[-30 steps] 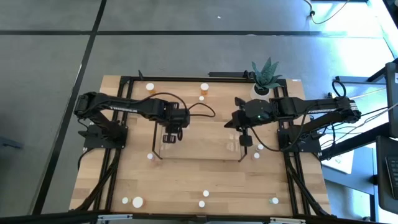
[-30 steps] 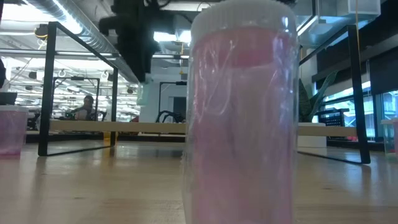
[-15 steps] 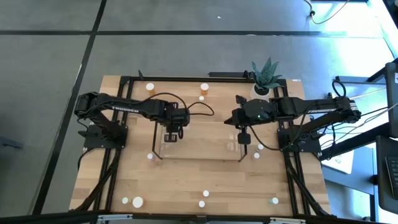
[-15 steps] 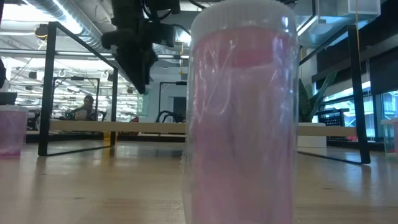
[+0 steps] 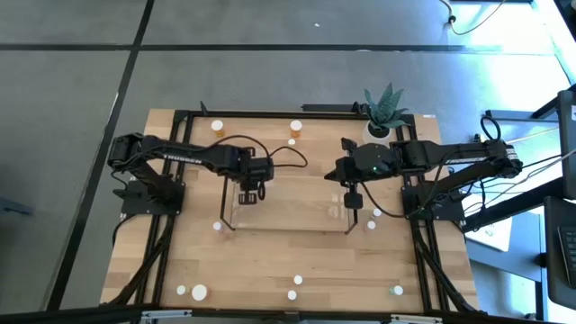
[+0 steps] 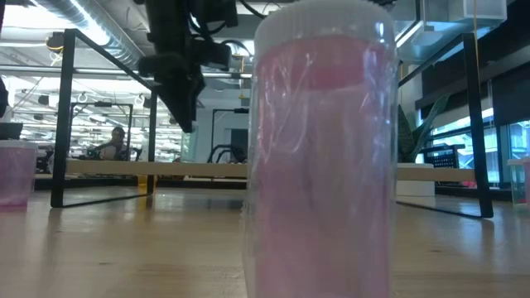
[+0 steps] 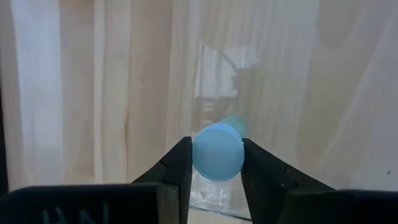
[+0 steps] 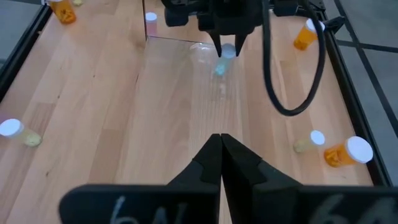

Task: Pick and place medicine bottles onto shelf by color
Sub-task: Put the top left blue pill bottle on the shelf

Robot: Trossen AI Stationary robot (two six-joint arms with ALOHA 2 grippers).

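1. Your left gripper holds a small greenish bottle by its cap. The fingers press on both sides of it, and the bottle hangs below them. This leaves its base free to meet the surface first.
2. In the high view, the left gripper hovers over the left end of the clear shelf, which lies at the middle of the wooden table. From this position, you appear to be carrying the bottle to a place on the shelf.
3. Your right gripper waits over the right end of the shelf. Its fingers are pressed fully together with nothing between them, and it points across the shelf toward the left arm.
4. The other bottles stand or lie on the table around the shelf. An orange bottle is on the far side, and another orange bottle is near the front edge.
5. In the low view, a pink bottle stands close to the camera and hides much of the shelf behind it.
6. A potted plant stands at the far right corner, apart from the work.
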